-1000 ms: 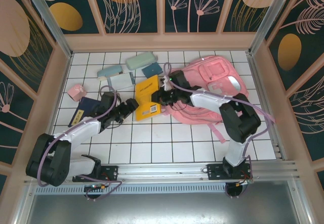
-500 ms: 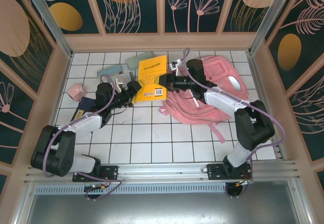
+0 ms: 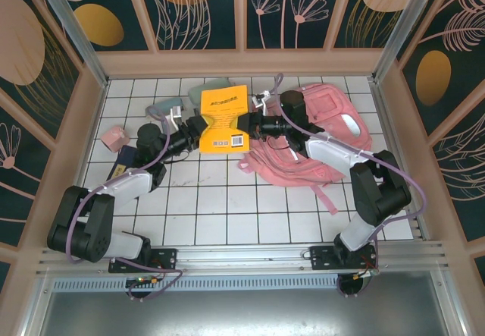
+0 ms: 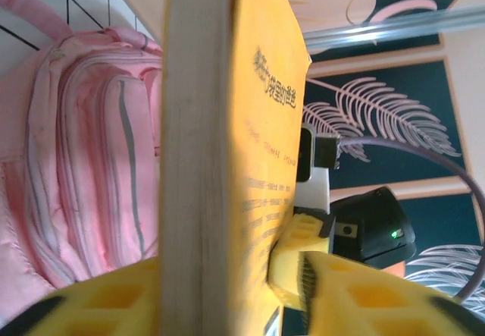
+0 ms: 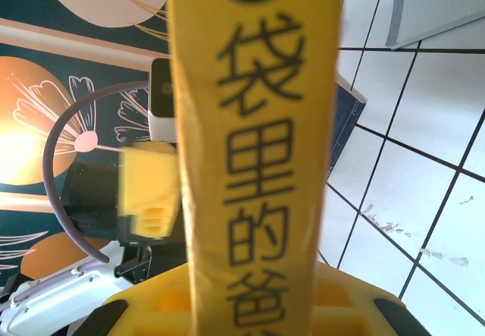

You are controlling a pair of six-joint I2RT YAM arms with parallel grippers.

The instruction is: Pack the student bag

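We find a white tiled table [image 3: 227, 215] walled by dark floral panels [image 3: 197, 2]. At its 10 o'clock lie a pink box [image 3: 114, 136] and a dark blue book [image 3: 127, 160], with a pale case [image 3: 161, 110] beyond them. The left gripper [image 3: 195, 127] is closing on the left edge of the orange book [image 3: 223, 116], and the right gripper [image 3: 252, 127] clamps its right edge, so the book stands raised. The student bag [image 3: 333, 124] lies at 2 o'clock. A second ago the book sat lower and the left jaws stood wide.
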